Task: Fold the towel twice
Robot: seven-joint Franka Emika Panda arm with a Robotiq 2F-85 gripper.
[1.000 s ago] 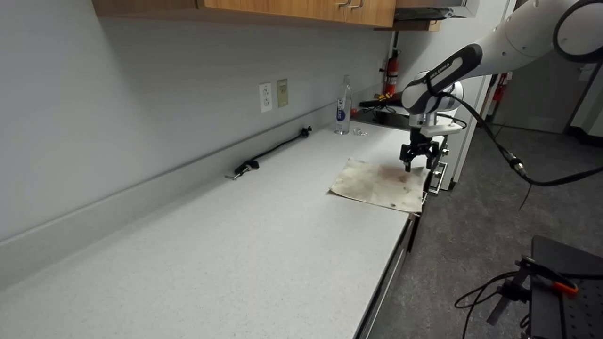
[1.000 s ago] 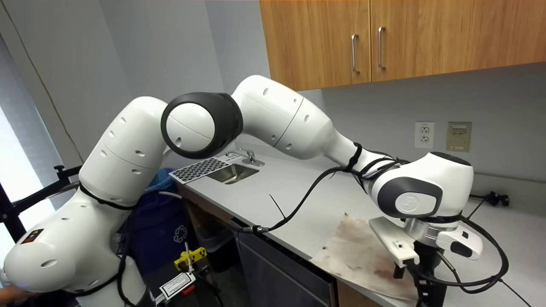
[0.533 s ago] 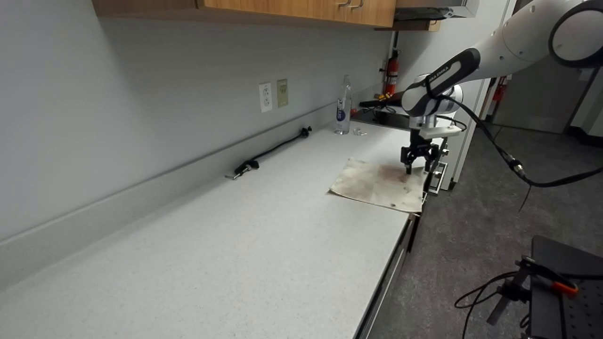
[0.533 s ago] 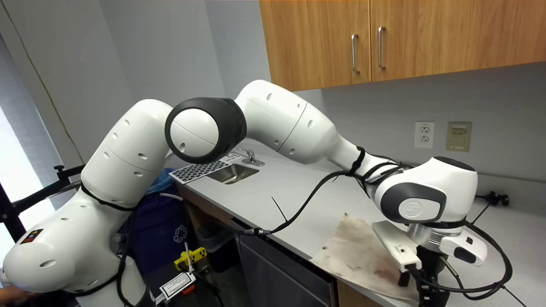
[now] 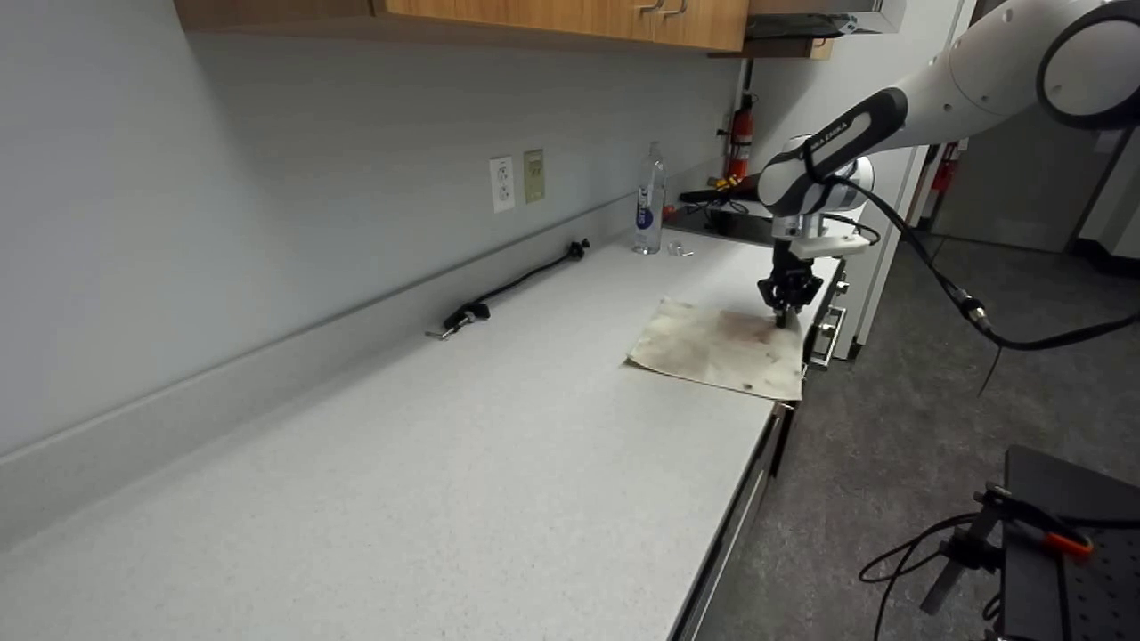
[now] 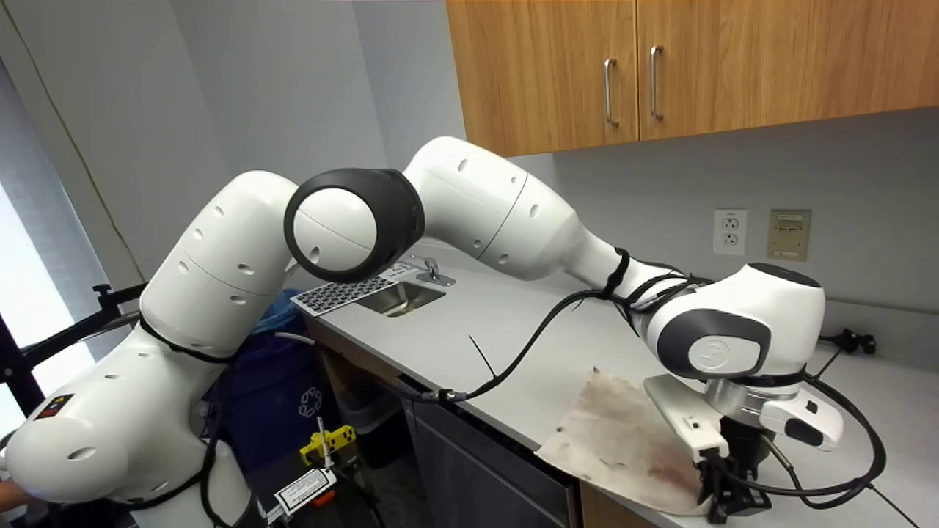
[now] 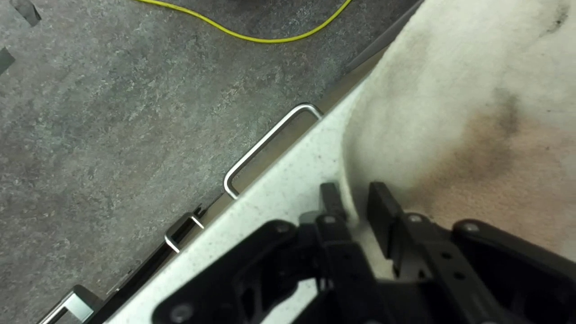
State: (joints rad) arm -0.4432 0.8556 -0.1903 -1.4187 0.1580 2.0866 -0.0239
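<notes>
The towel point(image 5: 708, 352) has its edge pinched between the fingers point(image 7: 383, 211); the bottle point(image 5: 649, 206) reads "smart".

Cream towel point(image 5: 712, 356) (tan-brown blotches, darker specks), black tool point(image 7: 354, 194), pale speckled countertop point(image 5: 445, 463), yellow cable point(image 7: 267, 41).

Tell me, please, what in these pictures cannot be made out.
In an exterior view: one side of the towel, hidden behind the robot's wrist.
Wrist view: the rest of the towel, cut off by the top and right edges.
Wrist view: how tightly the jaws grip the towel, blurred.
In an exterior view: print on the white tag, too small.
</notes>
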